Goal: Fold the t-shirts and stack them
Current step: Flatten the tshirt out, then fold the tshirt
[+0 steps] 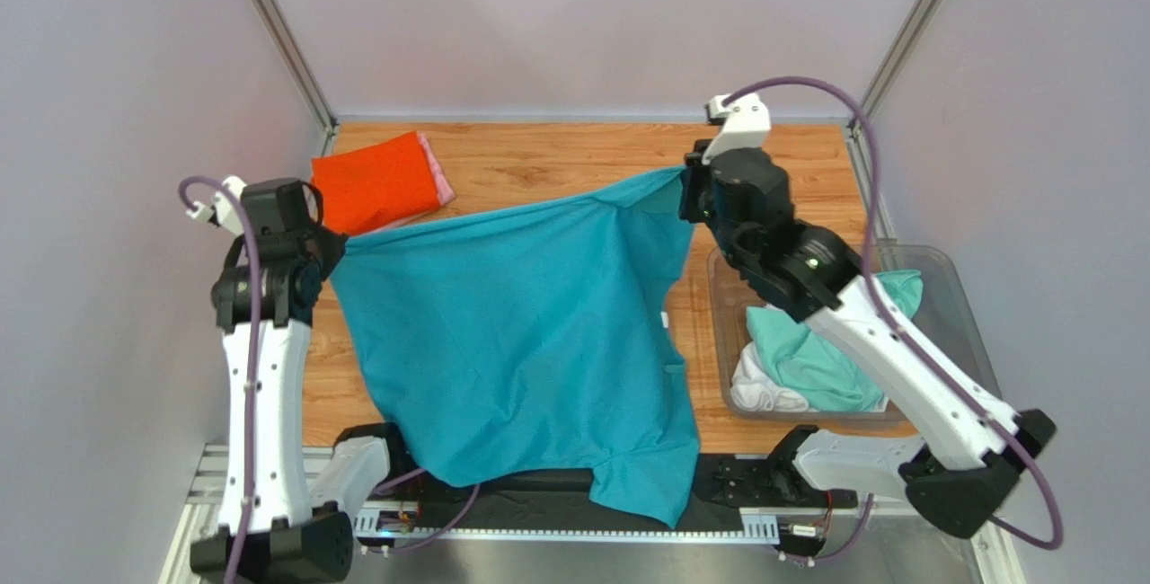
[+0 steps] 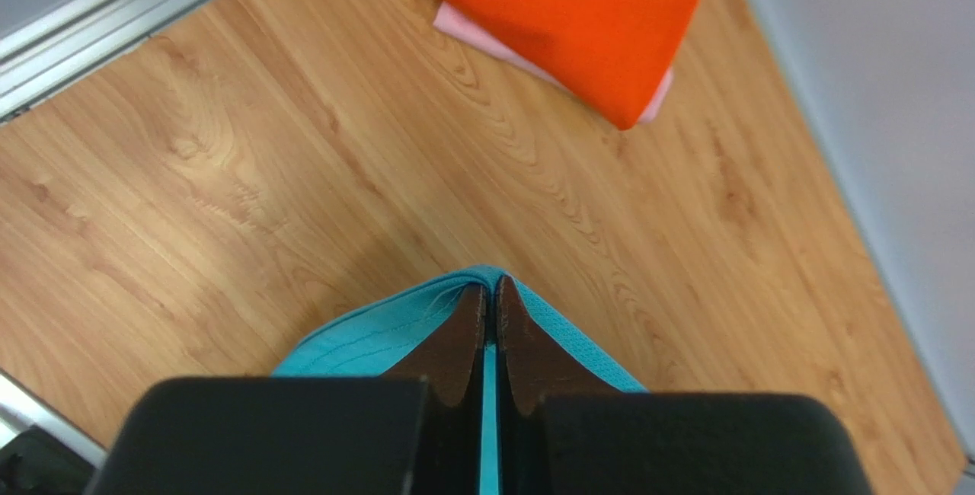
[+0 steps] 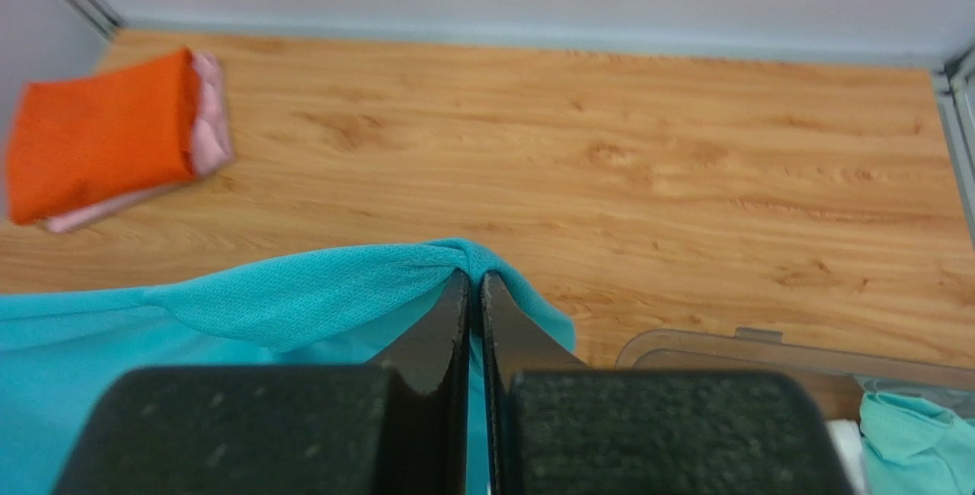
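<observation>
The teal shirt (image 1: 520, 328) hangs stretched across the centre of the top view. It is held up by its two upper corners and drapes down past the near edge of the tabletop (image 1: 567, 160), ending above the bottom of the frame. The left arm (image 1: 257, 342) stands at the left of the frame with its jaws closed tight on the shirt's left corner. The left wrist view shows teal cloth pinched between them with no gap. The right arm (image 1: 864, 321) reaches up from the lower right, its jaws likewise clamped on the shirt's right corner at upper centre-right. The right wrist view confirms cloth pinched there. A folded orange shirt (image 1: 371, 180) lies in the upper left of the tabletop, on top of a folded pink shirt (image 1: 439, 169) whose edge shows along its right side. A clear bin (image 1: 945, 274) sits at the right edge of the tabletop. It holds a crumpled mint-green shirt (image 1: 810, 355) and a white shirt (image 1: 763, 389), the white one toward the bin's lower left.
</observation>
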Motion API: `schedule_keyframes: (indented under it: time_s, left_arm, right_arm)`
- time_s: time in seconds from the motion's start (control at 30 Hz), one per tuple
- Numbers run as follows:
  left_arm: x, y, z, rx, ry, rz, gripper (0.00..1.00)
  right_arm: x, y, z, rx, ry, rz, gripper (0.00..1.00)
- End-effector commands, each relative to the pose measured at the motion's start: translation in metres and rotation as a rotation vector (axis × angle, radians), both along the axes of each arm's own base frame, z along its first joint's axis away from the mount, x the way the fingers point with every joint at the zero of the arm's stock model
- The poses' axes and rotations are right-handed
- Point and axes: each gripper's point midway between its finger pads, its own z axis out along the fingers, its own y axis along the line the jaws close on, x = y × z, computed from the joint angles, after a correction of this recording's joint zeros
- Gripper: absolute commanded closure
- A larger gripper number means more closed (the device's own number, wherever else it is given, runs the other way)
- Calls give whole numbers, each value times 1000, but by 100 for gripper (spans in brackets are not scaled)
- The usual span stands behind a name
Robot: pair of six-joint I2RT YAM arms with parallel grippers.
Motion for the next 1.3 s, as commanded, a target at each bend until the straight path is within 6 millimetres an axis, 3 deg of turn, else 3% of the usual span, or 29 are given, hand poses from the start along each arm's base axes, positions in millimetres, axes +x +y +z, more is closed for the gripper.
schedule_keyframes:
  time_s: [0.0,0.03,0.13,0.4,0.43,0.47,0.5,0.53,0.6,0.67,0.77,0.87,0.97,1.0,1.07,1.1,1.17,1.27]
  left_arm:
    - [49,11,-13,6,-46,31,100]
    - [67,14,-29,9,0,22,100]
    - [95,19,-64,-1,100,27,100]
    - [175,28,-100,39,138,-48,100]
    - [183,30,-116,39,173,-50,100]
    - [192,32,-112,46,162,-52,100]
    - [197,32,-117,49,174,-60,100]
    - [203,33,-131,47,207,-68,100]
    - [214,32,-132,47,205,-84,100]
    - [221,31,-143,40,223,-98,100]
    - [223,27,-157,16,241,-113,100]
    - [218,25,-163,2,244,-111,100]
    - [207,22,-163,-9,235,-109,100]
    - [201,21,-162,-7,226,-110,100]
    - [192,19,-163,-8,227,-109,100]
    - [184,18,-166,-11,229,-112,100]
    - [177,16,-161,-11,206,-111,100]
    - [157,13,-175,-19,232,-107,100]
  right_arm:
    - [30,15,-6,63,-32,6,100]
    - [45,23,-25,32,9,2,100]
    - [81,24,-58,-7,78,-34,100]
    - [162,32,-126,10,221,-17,100]
    - [169,33,-130,12,229,-13,100]
    - [178,36,-149,0,260,-14,100]
    - [187,38,-145,9,253,-8,100]
    - [194,39,-161,-2,279,-10,100]
    - [206,40,-160,8,275,-5,100]
    - [215,38,-173,3,294,-8,100]
    - [220,38,-179,11,309,3,100]
    - [212,44,-181,21,326,43,100]
    - [198,49,-185,26,354,107,100]
    - [191,52,-179,19,345,138,100]
    - [174,57,-187,16,385,209,100]
    - [168,57,-180,11,377,228,100]
    - [153,54,-190,-9,413,248,100]
    - [135,44,-190,-44,426,247,100]
